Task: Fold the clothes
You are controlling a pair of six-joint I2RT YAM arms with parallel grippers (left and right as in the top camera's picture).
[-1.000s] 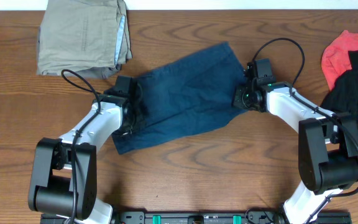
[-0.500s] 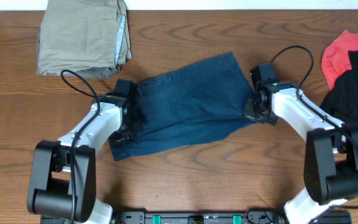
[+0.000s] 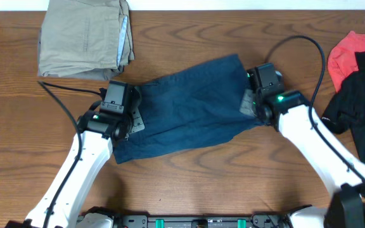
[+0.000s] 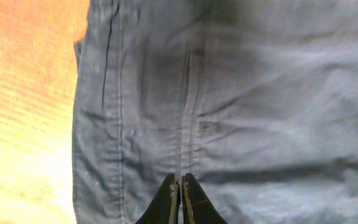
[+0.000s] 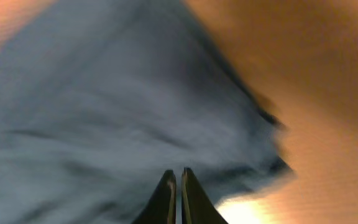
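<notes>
Shorts (image 3: 189, 104) are lying left-near to right-far; left gripper (image 4: 180, 183) and right gripper (image 5: 178, 177) are hovering clenched, apparently empty, over opposite ends.

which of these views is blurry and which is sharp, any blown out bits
right wrist: heavy motion blur, shorts and table smeared; left wrist: sharp, centre seam crisp, table washed out bright at the left; overhead: evenly lit, in focus
</notes>
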